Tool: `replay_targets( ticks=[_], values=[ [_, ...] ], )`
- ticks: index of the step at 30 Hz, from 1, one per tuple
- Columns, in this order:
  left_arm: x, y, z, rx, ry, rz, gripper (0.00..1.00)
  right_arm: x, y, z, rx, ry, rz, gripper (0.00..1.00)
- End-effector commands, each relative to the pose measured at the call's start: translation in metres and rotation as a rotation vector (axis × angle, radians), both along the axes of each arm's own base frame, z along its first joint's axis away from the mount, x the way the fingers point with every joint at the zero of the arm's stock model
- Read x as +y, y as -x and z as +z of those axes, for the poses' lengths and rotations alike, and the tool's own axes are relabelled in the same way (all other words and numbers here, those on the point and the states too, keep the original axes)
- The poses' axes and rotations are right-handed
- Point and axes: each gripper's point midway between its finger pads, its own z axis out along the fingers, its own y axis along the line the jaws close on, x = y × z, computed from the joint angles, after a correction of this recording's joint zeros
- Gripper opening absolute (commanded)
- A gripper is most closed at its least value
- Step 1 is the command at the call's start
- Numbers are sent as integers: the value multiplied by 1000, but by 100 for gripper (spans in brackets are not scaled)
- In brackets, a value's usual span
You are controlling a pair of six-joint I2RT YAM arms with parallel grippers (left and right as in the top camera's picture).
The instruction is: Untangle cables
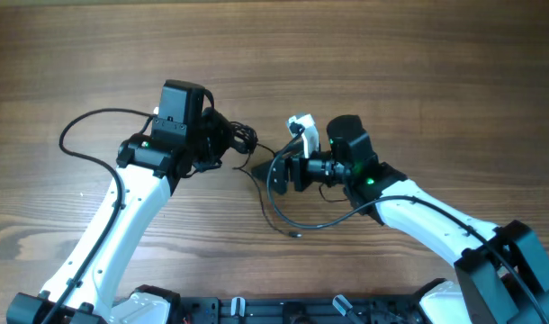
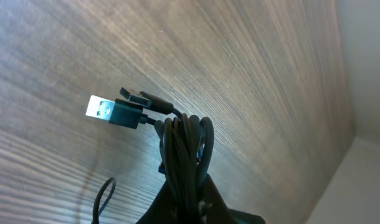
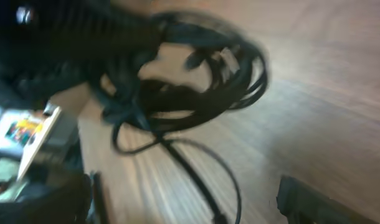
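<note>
The cables are thin black cords. One part is a knotted bundle [image 1: 244,137] held at the tip of my left gripper [image 1: 226,142], which is shut on it. In the left wrist view the bundle [image 2: 185,146] rises from the jaws [image 2: 193,199], with a silvery USB plug [image 2: 104,110] sticking out to the left. A loose cord loop [image 1: 281,214] trails from the bundle toward the right arm. My right gripper [image 1: 276,173] is open, just right of the bundle. In the blurred right wrist view the bundle [image 3: 196,81] lies ahead and one cord [image 3: 196,177] runs between the spread fingers [image 3: 190,205].
A thicker black arm cable [image 1: 76,135] loops out on the table left of the left arm. A white part [image 1: 301,126] sits on the right wrist. The arms' base [image 1: 256,310] lines the near table edge. The wooden table [image 1: 418,72] extends all around.
</note>
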Motion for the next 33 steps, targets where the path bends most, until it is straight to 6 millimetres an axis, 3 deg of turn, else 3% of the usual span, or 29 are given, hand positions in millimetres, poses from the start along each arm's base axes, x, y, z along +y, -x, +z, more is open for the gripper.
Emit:
replay_targets(
  ticks=[1,4,7,8,11,15,19,22,28,32,33],
  values=[
    [-1,-2,1,54,75,138,4,-1,-18,7,-40,-1,-84,95],
    [-9,1,2,43,64,100,4,-2,-23,10,-68,-3,-102,64],
    [-8,2,1,-52,-80,-142,4,-7,-26,7,-56,5,-115,9],
    [-8,2,1,-74,-110,-193,4,-9,-25,5,-44,9,-114,5],
    [-8,-3,4,-142,-175,-287,4,-11,-14,0,26,1,-60,5],
    [-18,-3,8,-277,-295,-568,4,-12,6,6,57,-53,72,5],
    [-60,17,14,-394,-262,-858,4,-5,18,21,41,-119,160,5],
    [-92,35,17,-475,-287,-1027,4,-5,14,21,42,-115,137,5],
    [-119,45,29,-543,-214,-1082,4,-4,3,30,54,-148,79,6],
    [-123,40,36,-482,-109,-936,4,-4,2,30,51,-147,77,7],
    [-123,40,36,-451,-81,-894,4,-4,2,30,51,-147,76,13]
  ],
)
